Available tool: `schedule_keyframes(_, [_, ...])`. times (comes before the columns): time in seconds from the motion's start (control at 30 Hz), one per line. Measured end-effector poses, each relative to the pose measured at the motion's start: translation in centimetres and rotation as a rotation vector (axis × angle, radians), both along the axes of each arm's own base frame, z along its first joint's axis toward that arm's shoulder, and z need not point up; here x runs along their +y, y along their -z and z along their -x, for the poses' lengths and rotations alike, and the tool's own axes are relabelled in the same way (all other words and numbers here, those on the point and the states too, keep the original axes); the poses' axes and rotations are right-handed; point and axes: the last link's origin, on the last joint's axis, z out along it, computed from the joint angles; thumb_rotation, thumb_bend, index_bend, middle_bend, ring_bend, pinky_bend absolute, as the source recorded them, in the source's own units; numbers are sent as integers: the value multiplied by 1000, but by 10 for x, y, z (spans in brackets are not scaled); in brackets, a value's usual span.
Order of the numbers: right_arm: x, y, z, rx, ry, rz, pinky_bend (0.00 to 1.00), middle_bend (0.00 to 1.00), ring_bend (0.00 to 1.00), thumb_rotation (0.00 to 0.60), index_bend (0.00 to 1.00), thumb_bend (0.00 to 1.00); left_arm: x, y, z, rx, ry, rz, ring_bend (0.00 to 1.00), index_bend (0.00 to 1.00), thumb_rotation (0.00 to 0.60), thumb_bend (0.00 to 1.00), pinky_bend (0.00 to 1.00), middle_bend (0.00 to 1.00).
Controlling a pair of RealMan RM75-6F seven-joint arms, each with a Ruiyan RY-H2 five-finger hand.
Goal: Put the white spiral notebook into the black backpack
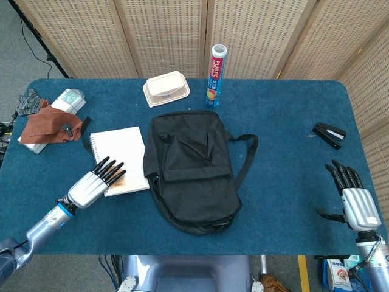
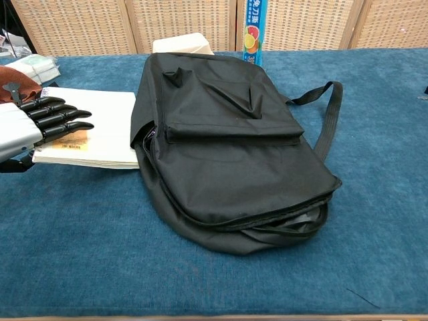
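Observation:
The white spiral notebook (image 1: 124,155) lies left of the black backpack (image 1: 191,173), its right edge against the bag. My left hand (image 1: 91,185) is at the notebook's near-left corner, with dark fingers lying on top of the cover. In the chest view the notebook (image 2: 107,127) has its near edge raised off the cloth under the left hand (image 2: 30,127), so the hand grips it. The backpack (image 2: 227,147) lies flat, and its zipper gapes along the near side. My right hand (image 1: 355,204) hovers open at the table's near-right corner, holding nothing.
A black stapler (image 1: 330,135) sits at the right. A cream food box (image 1: 166,88) and a plastic-wrap tube (image 1: 216,76) stand behind the backpack. A brown cloth (image 1: 48,128) over a white packet (image 1: 67,100) lies at the far left.

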Motion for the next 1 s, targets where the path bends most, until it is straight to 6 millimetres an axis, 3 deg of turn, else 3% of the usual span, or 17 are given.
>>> schedule_keyframes(0.03, [0,0,0,-1,0,-1,0,0,0,600,0,0,0,0,0,2,-1,0,106,28,600,928,192,122])
schedule_keyframes(0.1, [0,0,0,-1,0,0,0,0,0,600,0,0,0,2,-2,3,-1,0,226,169,600,927,302,283])
schedule_keyframes(0.17, [0,-1,0,-3,1,0,0,0,0,600,0,0,1,2,-3,3,2,-1,340,387,600,925,414,445])
schedule_keyframes(0.27, [0,-1,0,-2,1,1,0,0,0,600,0,0,1,0,-5,-10,6,-7,442,565,600,920,507,586])
schedule_keyframes(0.37, [0,-1,0,-2,1,0,0,0,0,600,0,0,2,-2,-6,-27,15,-16,495,666,600,920,547,656])
schedule_keyframes(0.67, [0,1,1,-2,4,-9,0,0,0,600,0,0,8,-15,-14,-86,48,-71,518,723,600,920,562,694])
schedule_keyframes(1.0, [-5,4,1,3,-42,-189,0,0,0,600,0,0,26,-52,-33,-193,110,-178,532,738,600,921,575,706])
